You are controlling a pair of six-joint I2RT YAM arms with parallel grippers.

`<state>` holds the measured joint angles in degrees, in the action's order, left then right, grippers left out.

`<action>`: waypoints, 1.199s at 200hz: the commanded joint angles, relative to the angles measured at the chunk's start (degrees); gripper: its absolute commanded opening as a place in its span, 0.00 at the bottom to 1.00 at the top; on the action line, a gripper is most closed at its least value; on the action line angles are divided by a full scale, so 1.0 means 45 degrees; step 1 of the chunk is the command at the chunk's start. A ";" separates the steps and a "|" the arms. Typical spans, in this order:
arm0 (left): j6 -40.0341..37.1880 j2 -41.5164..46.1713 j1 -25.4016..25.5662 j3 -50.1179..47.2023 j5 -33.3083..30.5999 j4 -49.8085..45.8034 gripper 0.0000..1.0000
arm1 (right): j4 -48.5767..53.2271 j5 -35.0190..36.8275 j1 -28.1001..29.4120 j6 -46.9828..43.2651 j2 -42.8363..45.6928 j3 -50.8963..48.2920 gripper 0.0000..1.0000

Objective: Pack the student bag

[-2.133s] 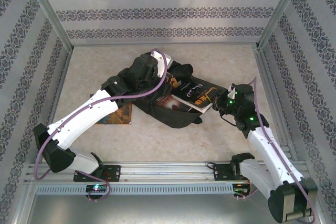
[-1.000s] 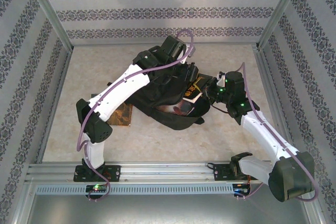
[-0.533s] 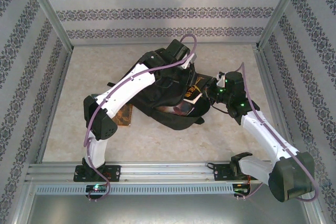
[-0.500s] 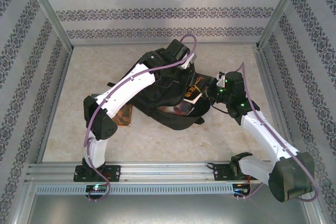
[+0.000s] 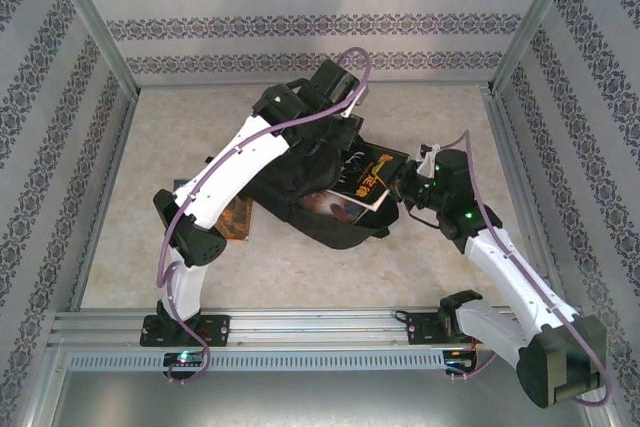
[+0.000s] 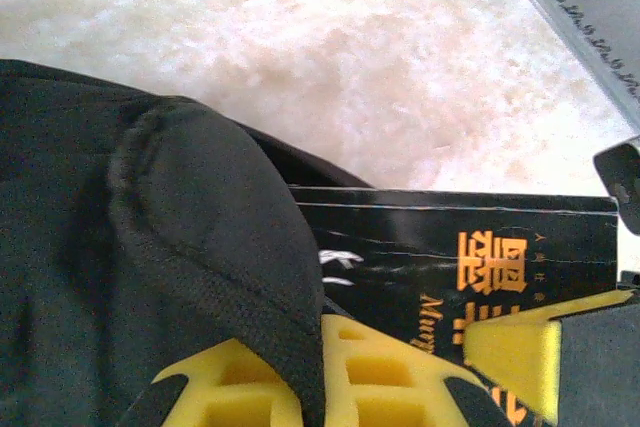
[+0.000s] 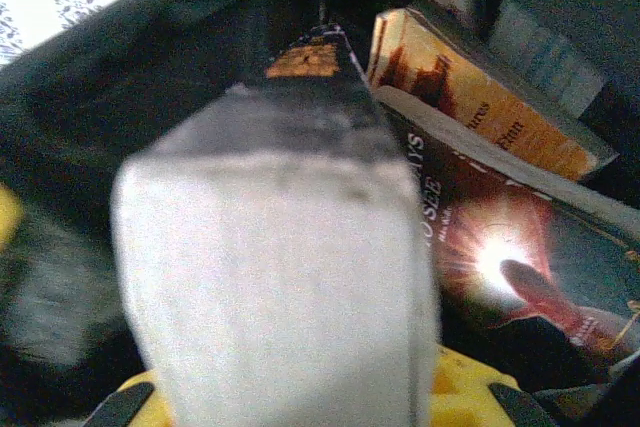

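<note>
Large orange Chinese characters and a Latin word beginning "Mur" mark a black book. White letters "O SEE" show on a dark cover; an orange book's lettering is blurred.

Patterned walls, pale marbled tabletop

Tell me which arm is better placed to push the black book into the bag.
Right. The right pincer is shut on the black book, whose far end lies at the opening of the student bag. The left pincer is shut on the bag's rim, so it isn't free.
</note>
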<state>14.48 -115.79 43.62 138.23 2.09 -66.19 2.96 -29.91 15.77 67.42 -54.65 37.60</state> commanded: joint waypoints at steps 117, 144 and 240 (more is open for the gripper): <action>-0.0552 -0.0542 -0.0373 0.2524 -0.0207 -0.0077 0.00 | -0.5930 0.3154 0.1575 0.0849 -0.0722 -0.2178 0.00; -0.0386 -0.1001 -0.0435 0.3273 0.0034 -0.0166 0.00 | -0.7452 0.3601 0.1899 0.1809 -0.1404 -0.2360 0.00; -0.0034 -0.1125 -0.0493 0.3576 0.0783 0.0468 0.00 | -1.3311 0.7005 0.3690 0.3671 -0.6292 -0.0948 0.00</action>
<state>13.28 -122.21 41.87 150.69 4.08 -71.44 -41.67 -3.46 31.03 82.48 -77.67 27.94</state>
